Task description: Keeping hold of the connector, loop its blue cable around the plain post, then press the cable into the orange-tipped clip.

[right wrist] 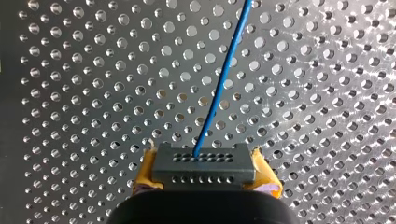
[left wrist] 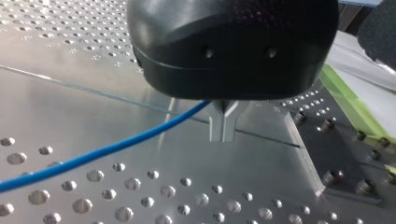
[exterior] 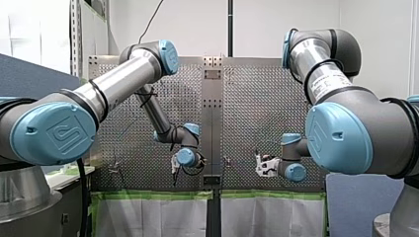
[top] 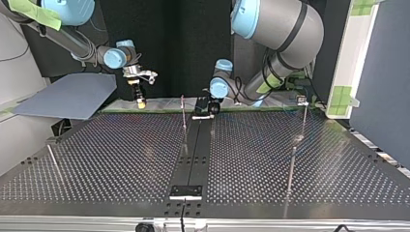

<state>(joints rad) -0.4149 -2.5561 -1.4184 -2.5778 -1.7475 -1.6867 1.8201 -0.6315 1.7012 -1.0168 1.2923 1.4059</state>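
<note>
A dark grey connector sits between the yellow pads of my right gripper, which is shut on it. Its blue cable leaves the connector and runs away over the perforated plate. In the top view my right gripper hangs above the table's far edge, left of centre. My left gripper has its metal fingers closed tip to tip just above the plate, and the blue cable runs into the notch at their root. It sits at the centre strip, next to a thin post with a reddish tip.
More thin posts stand on the table at the top view's right and left. A small fixture sits at the far right edge. A grey board lies beyond the far left corner. Bolt heads line the dark centre strip.
</note>
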